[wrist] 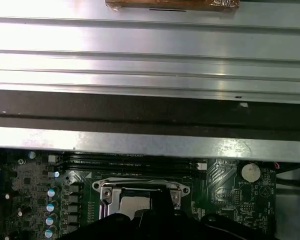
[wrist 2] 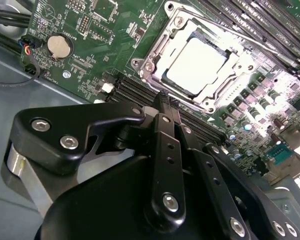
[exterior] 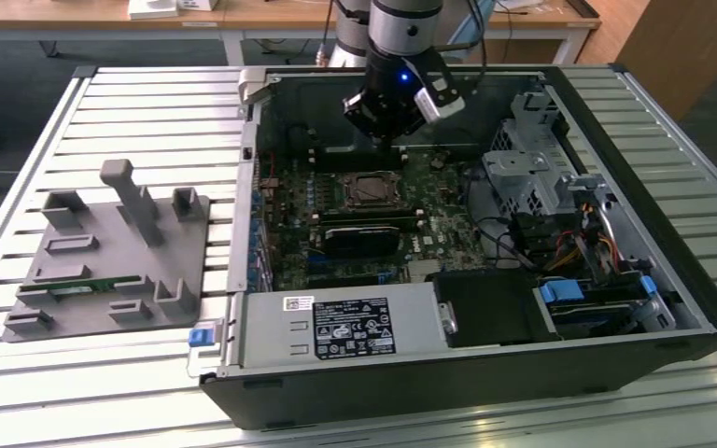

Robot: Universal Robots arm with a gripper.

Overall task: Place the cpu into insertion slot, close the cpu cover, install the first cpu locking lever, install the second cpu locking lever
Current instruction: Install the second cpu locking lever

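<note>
The cpu (wrist 2: 195, 65) lies flat in the insertion slot (exterior: 369, 189) on the green motherboard, its pale metal top catching glare. The silver cpu cover (wrist 2: 157, 48) lies down around it as a frame, with the chip showing through its window. My gripper (wrist 2: 166, 102) hangs just above the board, beside the socket on its memory-slot side, with the black fingers (wrist 2: 165, 150) shut together and nothing between them. In the exterior view the gripper (exterior: 384, 131) is over the back of the open case, just behind the socket. The first wrist view shows the cpu (wrist: 132, 200) partly behind the fingertip.
The open PC case (exterior: 657, 233) lies on a slatted metal table (exterior: 147, 103). Memory slots (wrist 2: 140, 97), a black card (exterior: 361, 238), a drive cage with cables (exterior: 545, 187) and the power supply (exterior: 340, 327) surround the socket. A grey fixture (exterior: 109, 252) stands at the exterior view's left.
</note>
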